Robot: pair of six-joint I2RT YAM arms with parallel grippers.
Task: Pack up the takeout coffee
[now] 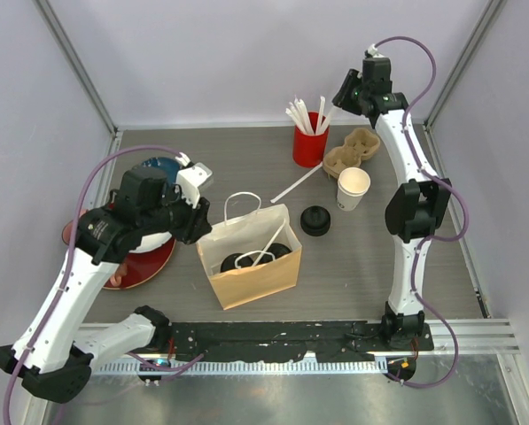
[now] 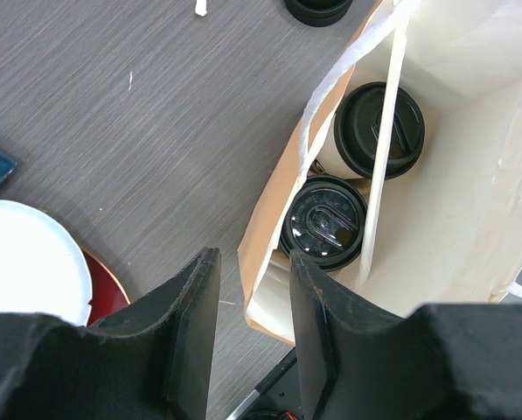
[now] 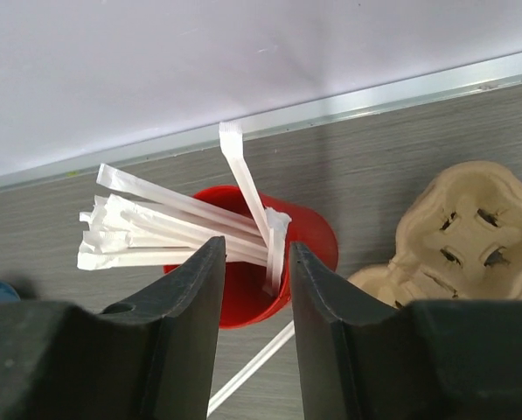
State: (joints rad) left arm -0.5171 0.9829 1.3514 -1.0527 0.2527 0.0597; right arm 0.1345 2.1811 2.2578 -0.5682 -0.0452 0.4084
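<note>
On the table, top view: both lidded cups (image 1: 257, 257) stand upright inside the paper bag (image 1: 255, 288), with a straw (image 1: 269, 243) leaning across them. The left gripper (image 1: 199, 217) is at the bag's left rim, far nearer than the right gripper (image 1: 339, 100), which is back at the red cup (image 1: 310, 146).

Left wrist: jaws part-way apart, clamped on nothing. Bag wall just past the tips, cups ahead-right.

Right wrist: jaws apart, a wrapped straw (image 3: 274, 249) between them, not pinched.

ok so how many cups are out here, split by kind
white cups with black lids, inside the paper bag: 2
white cup without a lid: 1
red cup holding wrapped straws: 1
total: 4
</note>
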